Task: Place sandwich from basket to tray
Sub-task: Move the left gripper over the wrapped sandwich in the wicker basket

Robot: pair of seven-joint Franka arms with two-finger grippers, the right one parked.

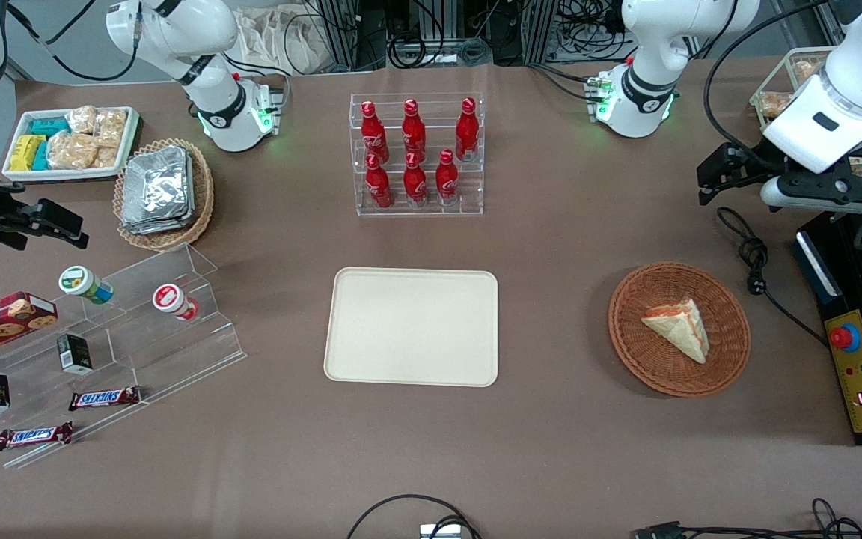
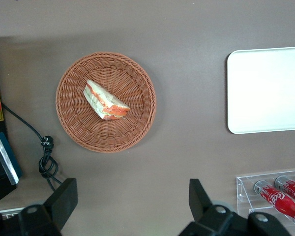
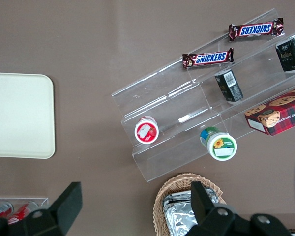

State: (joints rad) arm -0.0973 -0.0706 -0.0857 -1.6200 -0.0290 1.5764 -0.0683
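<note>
The sandwich (image 1: 679, 328), a white triangular wedge with orange-red filling, lies in the reddish-brown wicker basket (image 1: 629, 352) toward the working arm's end of the table. The cream tray (image 1: 411, 326) lies flat mid-table and holds nothing. My left gripper (image 1: 709, 180) hangs high above the table, farther from the front camera than the basket, open and holding nothing. The left wrist view shows its two fingers spread wide around the gripper's centre (image 2: 132, 194), with the sandwich (image 2: 105, 101), the basket (image 2: 137, 132) and the tray (image 2: 265, 91) below it on the table.
A clear rack of red bottles (image 1: 417, 153) stands farther back than the tray. A black cable (image 1: 753, 262) and a control box (image 1: 854, 367) lie beside the basket. A stepped acrylic shelf with snacks (image 1: 102, 337), a tan basket of foil packets (image 1: 161, 191) and a white snack tray (image 1: 72, 142) sit toward the parked arm's end.
</note>
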